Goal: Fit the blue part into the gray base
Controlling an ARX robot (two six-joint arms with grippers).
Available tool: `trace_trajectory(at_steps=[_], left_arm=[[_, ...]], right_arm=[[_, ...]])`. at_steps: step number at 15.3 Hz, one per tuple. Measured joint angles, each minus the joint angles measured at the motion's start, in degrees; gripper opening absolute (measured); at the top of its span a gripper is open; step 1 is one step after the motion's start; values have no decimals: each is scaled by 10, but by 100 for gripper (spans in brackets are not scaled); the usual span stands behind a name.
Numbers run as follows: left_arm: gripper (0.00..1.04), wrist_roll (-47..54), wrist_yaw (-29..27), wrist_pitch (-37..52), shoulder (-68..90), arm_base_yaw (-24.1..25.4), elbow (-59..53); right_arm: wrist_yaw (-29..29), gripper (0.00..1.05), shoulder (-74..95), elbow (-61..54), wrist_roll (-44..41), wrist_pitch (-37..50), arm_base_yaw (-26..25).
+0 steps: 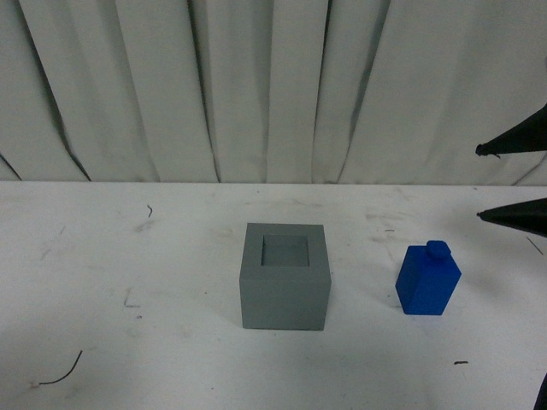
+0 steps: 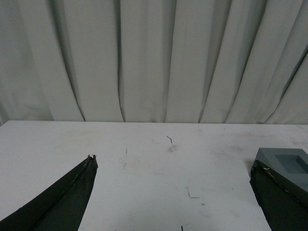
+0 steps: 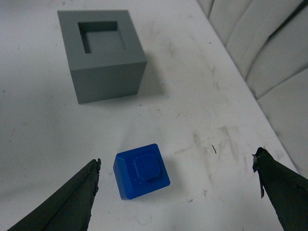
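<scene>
The gray base stands mid-table, its square recess facing up and empty; it also shows in the right wrist view and partly in the left wrist view. The blue part stands upright on the table to the base's right, stud on top. From above, the blue part lies between the wide-open fingers of my right gripper, nearer one finger, touching neither. My right gripper enters at the right edge of the front view, above the table. My left gripper is open over bare table, beside the base.
The white table carries scuffs and a small dark thread near its front left. A pleated white curtain hangs along the far edge. The table's right edge is out of view, beyond the blue part.
</scene>
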Motion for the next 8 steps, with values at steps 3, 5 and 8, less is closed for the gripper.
trace_trajectory(at_steps=[3, 5, 8], left_arm=[[98, 0, 0, 0, 0, 0, 0], [98, 0, 0, 0, 0, 0, 0], [98, 0, 0, 0, 0, 0, 0]], right_arm=[[40, 98, 65, 75, -99, -97, 32], [72, 98, 106, 125, -131, -146, 53], [122, 98, 158, 182, -163, -219, 74]])
